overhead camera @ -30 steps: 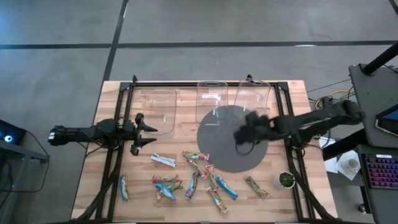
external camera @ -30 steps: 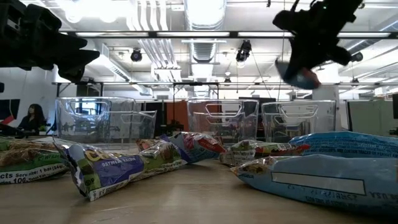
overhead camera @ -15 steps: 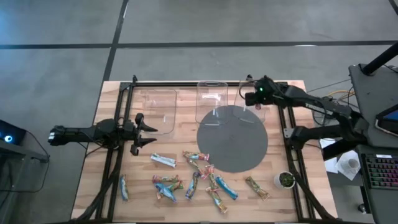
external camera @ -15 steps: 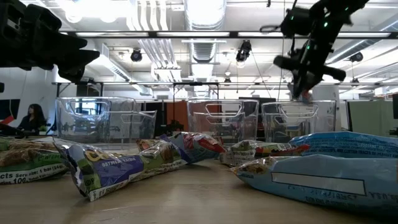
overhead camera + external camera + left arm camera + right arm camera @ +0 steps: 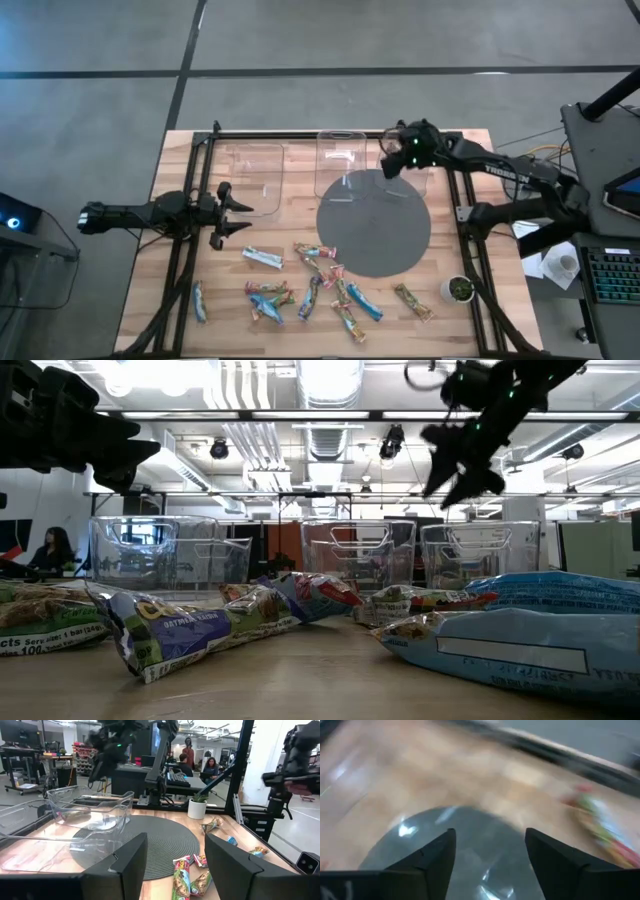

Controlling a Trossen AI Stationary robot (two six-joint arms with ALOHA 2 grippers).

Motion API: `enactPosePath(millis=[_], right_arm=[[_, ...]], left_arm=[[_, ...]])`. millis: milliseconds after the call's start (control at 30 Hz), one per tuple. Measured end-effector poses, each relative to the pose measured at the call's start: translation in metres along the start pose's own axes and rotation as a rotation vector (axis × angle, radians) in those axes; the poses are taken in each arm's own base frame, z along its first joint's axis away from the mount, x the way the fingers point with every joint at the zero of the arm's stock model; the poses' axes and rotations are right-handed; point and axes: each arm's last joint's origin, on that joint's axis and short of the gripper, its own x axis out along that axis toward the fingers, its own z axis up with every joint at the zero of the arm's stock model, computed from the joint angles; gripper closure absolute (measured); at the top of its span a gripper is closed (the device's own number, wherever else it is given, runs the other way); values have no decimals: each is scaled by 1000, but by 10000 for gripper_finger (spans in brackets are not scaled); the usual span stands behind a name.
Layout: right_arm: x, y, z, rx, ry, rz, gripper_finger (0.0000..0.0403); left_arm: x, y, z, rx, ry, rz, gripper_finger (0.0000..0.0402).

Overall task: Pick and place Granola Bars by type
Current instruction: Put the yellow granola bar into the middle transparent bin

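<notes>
Dark fingers of my right gripper (image 5: 392, 158) stand spread and empty in the upper right of the overhead frame, hanging above the rightmost of three clear plastic bins (image 5: 405, 152) at the far edge of the wooden table (image 5: 470, 210). In the table-level frame the same gripper (image 5: 452, 468) shows at upper right, well above the bin rims (image 5: 482, 528). My right wrist camera shows both fingers (image 5: 436, 858) parted over a blurred grey surface, nothing between them.

Just below the bins in the overhead frame lies a round grey mat (image 5: 374, 222), its upper edge touching the middle bin (image 5: 338, 158).

My left gripper (image 5: 238, 208) waits at the left of the overhead frame, fingers spread, just beside the leftmost bin (image 5: 254, 176). From its wrist camera the two fingers (image 5: 131, 862) frame the mat (image 5: 150, 845) and a few bars (image 5: 186, 877) on the wood.

Granola Bars (image 5: 310, 285) lie scattered along the lower edge of the table in the overhead frame, below the mat, in blue, green and multicoloured wrappers; one (image 5: 199, 301) sits apart at lower left, another (image 5: 412, 301) at lower right near a small potted plant (image 5: 460, 289). In the table-level frame their wrappers (image 5: 190, 630) fill the foreground.
</notes>
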Motion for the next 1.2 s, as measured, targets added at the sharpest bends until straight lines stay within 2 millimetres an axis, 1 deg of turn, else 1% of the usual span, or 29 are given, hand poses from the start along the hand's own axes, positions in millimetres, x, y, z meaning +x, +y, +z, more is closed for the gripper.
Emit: enactPosePath(millis=[133, 233, 400, 500, 567, 633, 700, 833, 900, 967, 1067, 1200], right_arm=[[-13, 20, -13, -157, 27, 75, 164], [-19, 30, -24, -217, 74, 105, 168], [-25, 46, -36, -149, 136, 182, 174], [-28, 55, -46, -52, 221, 237, 174], [-31, 62, -54, 0, 271, 255, 174], [-34, 70, -61, 23, 284, 251, 174], [-34, 76, -66, 51, 275, 224, 174], [-34, 83, -73, 135, 240, 167, 175], [-34, 86, -75, 159, 234, 162, 175], [-35, 87, -75, 181, 223, 156, 175], [-35, 87, -74, 212, 192, 142, 175], [-35, 89, -72, 224, 158, 157, 175]], left_arm=[[0, 0, 0, 0, 0, 0, 221], [0, 0, 0, 0, 0, 0, 221], [0, 0, 0, 0, -2, 4, 221], [0, 0, 0, 0, -5, 16, 221], [0, 1, 2, 0, -22, 45, 221], [0, 2, 3, -19, -38, 58, 221], [0, 1, 7, -162, -73, 44, 221], [0, 0, 12, -572, -133, 3, 221], [0, 0, 13, -712, -143, -9, 221], [0, 0, 13, -772, -145, -11, 221], [-1, 1, 13, -783, -157, 5, 221], [-1, 4, 14, -798, -215, 103, 221]])
